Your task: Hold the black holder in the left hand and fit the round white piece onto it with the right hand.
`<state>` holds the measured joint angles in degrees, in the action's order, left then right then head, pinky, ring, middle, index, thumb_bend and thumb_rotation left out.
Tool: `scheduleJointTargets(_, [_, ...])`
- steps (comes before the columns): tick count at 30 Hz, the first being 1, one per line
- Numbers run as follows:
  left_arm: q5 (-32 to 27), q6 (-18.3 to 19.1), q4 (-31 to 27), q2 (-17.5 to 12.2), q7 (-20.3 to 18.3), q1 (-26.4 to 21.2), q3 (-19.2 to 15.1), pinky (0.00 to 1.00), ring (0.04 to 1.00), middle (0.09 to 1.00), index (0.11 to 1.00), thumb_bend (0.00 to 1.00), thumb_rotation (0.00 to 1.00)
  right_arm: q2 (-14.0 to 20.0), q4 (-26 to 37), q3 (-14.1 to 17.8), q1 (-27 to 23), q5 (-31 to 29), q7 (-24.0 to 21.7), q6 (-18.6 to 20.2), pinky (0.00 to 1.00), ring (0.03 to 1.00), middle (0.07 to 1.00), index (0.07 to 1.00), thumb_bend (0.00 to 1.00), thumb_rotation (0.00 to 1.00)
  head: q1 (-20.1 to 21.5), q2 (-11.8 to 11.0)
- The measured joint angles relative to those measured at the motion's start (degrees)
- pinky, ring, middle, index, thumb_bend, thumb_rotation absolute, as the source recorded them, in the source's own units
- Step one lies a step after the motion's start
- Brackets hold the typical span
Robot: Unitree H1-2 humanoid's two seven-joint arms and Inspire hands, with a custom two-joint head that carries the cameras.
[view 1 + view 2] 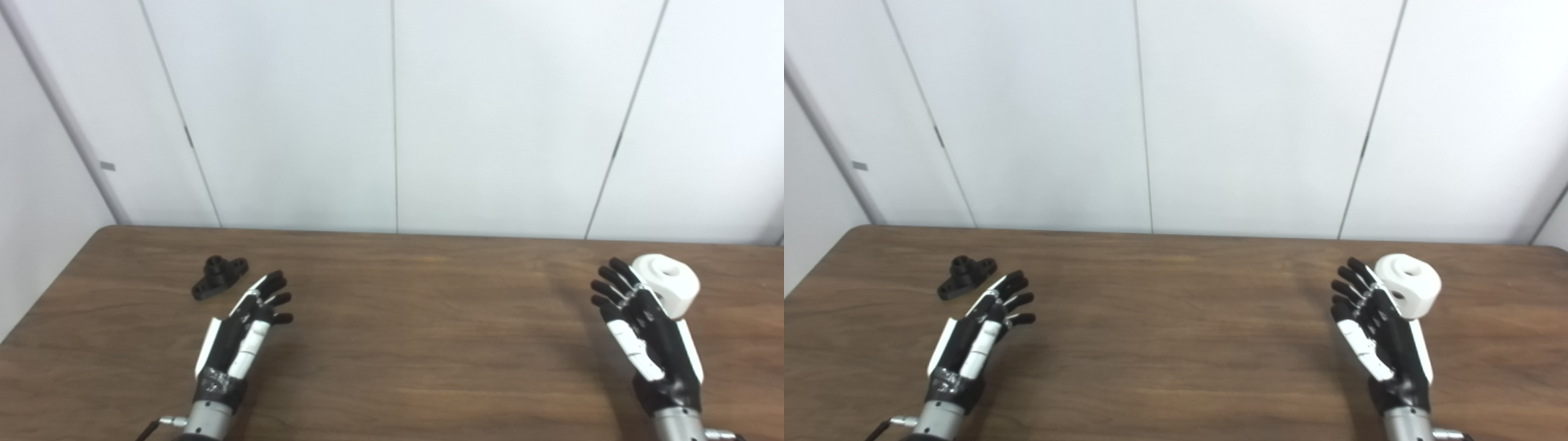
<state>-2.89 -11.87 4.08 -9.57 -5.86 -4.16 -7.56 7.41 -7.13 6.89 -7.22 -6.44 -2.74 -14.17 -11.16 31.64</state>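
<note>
Nothing is held yet; the left hand (242, 331) is spread empty near the black holder (218, 276) lying on the table (416, 343); the right hand (646, 331) is spread empty beside the round white piece (667, 283); grasping and fitting remain undone.

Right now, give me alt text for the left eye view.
Both hands are open and empty above the brown table: the left robot hand near the black holder, the right robot hand beside the round white piece.
</note>
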Motion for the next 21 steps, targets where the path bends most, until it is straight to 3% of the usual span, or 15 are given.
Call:
scheduleJointTargets(7, [9.7,1.1,-4.2,0.1,3.0,2.9,1.7,0.67,0.808,0.861,0.867,0.76,0.78,0.1,-0.1,0.1,-0.1,-0.5,-0.5,-0.1,0.78,0.81,0.847,0.875,0.47,0.56,-2.8,-0.4])
scheduleJointTargets(11, [15.0,3.1,-7.6,-0.4,3.4,5.0,2.0,0.68,0.793,0.838,0.839,0.71,0.67,0.6,-1.0,0.4,-0.4,-1.1,-1.0,-0.7,0.8,0.813,0.848,0.87,0.47,0.55,-3.4,-0.4])
scheduleJointTargets(14, [18.9,4.4,-10.6,-1.5,4.3,5.3,1.8,0.7,0.804,0.833,0.828,0.74,0.63,0.9,-1.2,0.5,-0.4,-1.5,-1.3,-0.7,0.81,0.813,0.851,0.873,0.46,0.55,-5.0,-0.6])
scheduleJointTargets(21, [30.7,4.4,-15.0,-4.2,7.4,5.2,1.7,0.67,0.789,0.826,0.808,0.73,0.53,1.8,-2.6,0.7,-1.2,-1.7,-1.8,-2.2,0.8,0.812,0.851,0.875,0.45,0.54,-8.5,-1.3])
